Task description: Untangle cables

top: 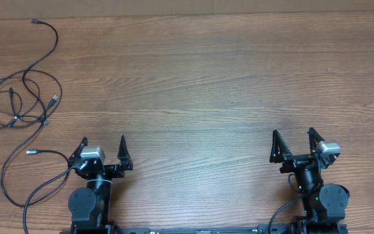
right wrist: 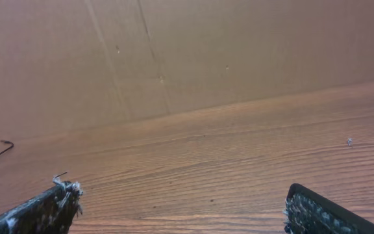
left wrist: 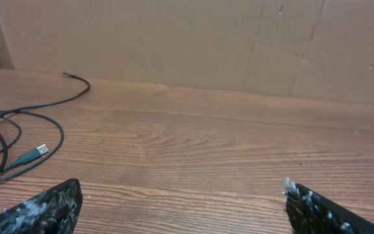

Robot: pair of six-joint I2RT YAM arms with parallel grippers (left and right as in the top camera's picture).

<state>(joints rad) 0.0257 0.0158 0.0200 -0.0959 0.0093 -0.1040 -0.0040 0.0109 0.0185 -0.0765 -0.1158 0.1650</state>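
Overhead camera looks straight down on the wooden table, with the arm bases at the lower frame edge. Both wrist cameras sit low and close to the tabletop, facing across it toward a cardboard wall. The overhead and left wrist views share the cables. The right wrist view shows only one cable end, at its left edge.

Cables on table, far left
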